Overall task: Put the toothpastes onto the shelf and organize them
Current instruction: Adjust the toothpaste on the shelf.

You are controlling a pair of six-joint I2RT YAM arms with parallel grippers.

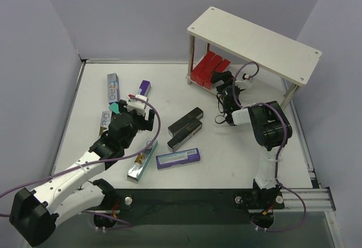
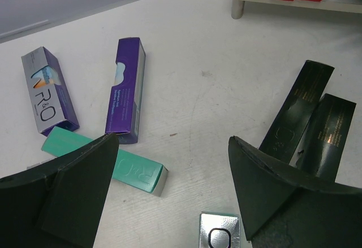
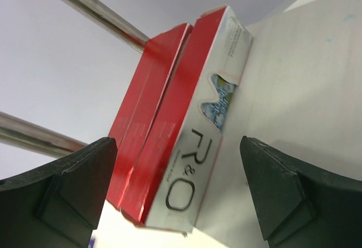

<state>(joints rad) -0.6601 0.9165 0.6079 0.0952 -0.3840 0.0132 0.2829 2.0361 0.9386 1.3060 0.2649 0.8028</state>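
The shelf [image 1: 254, 42] stands at the back right, with red toothpastes [image 1: 208, 67] lying side by side on its lower board. My right gripper [image 1: 222, 82] is at that board, open; in its wrist view the fingers flank the end of a red and silver carton [image 3: 189, 146] without touching it, and another red carton [image 3: 147, 107] lies against it. My left gripper [image 1: 136, 104] hovers open over the table's left part. Below it lie a teal carton [image 2: 121, 169], a purple one [image 2: 125, 92] and a silver-purple one [image 2: 48, 90]. Nothing is between its fingers.
Two black cartons [image 1: 185, 126] lie mid-table, with a purple-silver one [image 1: 178, 158] and a teal-silver one [image 1: 141, 160] nearer the arms. A silver carton [image 1: 104, 121] lies at the left. The shelf's metal legs [image 3: 85, 5] pass close behind the red cartons.
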